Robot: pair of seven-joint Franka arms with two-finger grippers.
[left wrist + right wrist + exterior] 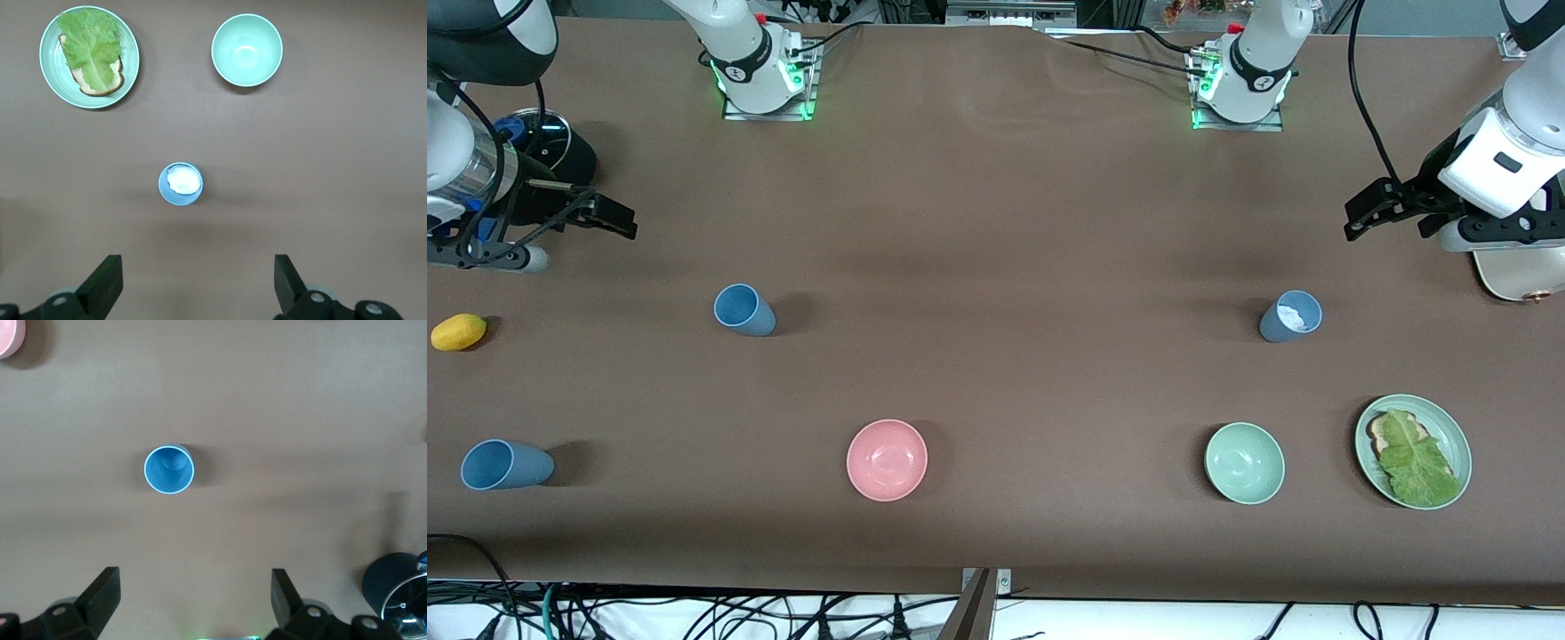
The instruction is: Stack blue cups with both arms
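Note:
A bright blue cup (744,309) stands upright and empty toward the right arm's end of the table; it also shows in the right wrist view (169,469). A duller grey-blue cup (1290,316) with something white inside stands toward the left arm's end; it also shows in the left wrist view (180,183). A third blue cup (505,465) stands near the front edge at the right arm's end. My right gripper (609,218) (193,573) is open and empty, up in the air, well apart from the bright cup. My left gripper (1362,218) (197,263) is open and empty, up in the air, apart from the grey-blue cup.
A pink bowl (887,460) and a pale green bowl (1244,463) sit nearer the front camera. A green plate (1458,440) holds bread and lettuce. A yellow lemon (458,332) and a black round object (551,147) lie at the right arm's end.

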